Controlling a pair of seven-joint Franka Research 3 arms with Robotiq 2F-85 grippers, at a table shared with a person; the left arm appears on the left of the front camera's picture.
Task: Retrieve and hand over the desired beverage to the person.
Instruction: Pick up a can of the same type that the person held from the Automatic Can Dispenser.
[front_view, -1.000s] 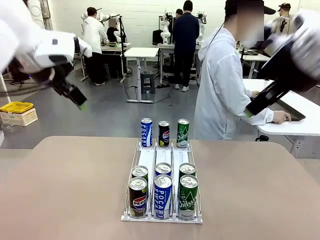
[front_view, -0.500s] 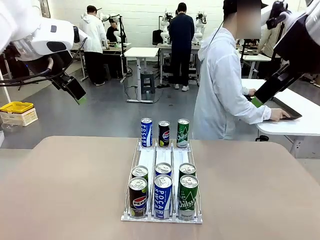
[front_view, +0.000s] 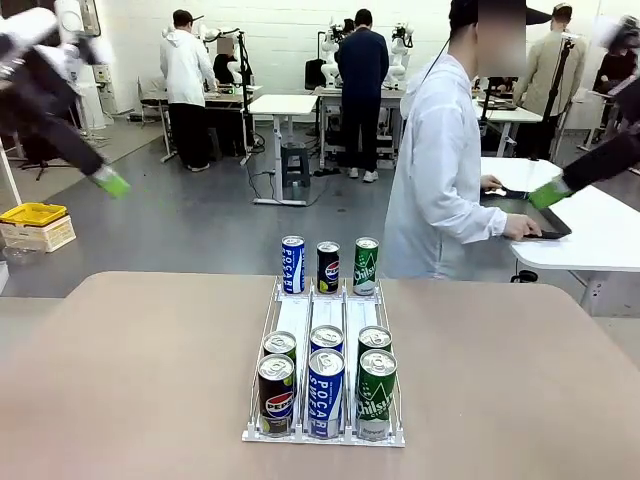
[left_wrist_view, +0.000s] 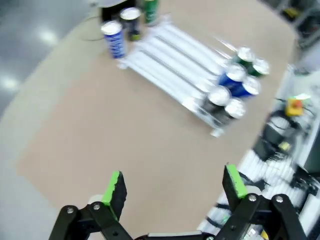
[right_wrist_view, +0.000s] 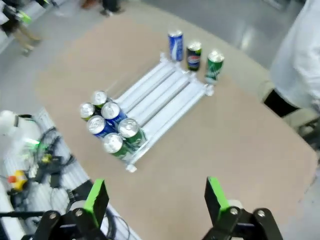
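A white wire rack on the tan table holds several cans: a blue Pocari can, a dark Pepsi can and a green Chilsung can at its far end, and several more at the near end. The same rack lies below my left gripper, which is open and empty, high up at far left. My right gripper is open and empty above the rack, high at far right. The person in white stands past the table, turned to a side table.
A white side table with a dark tray stands at right under the person's hands. A yellow bin sits on the floor at left. Other people and tables are farther back. Robot base cabling lies beside the table's near edge.
Both arms have swung up and outward, the left gripper toward the left edge, the right toward the right edge. The person has drawn the tray back toward themselves.
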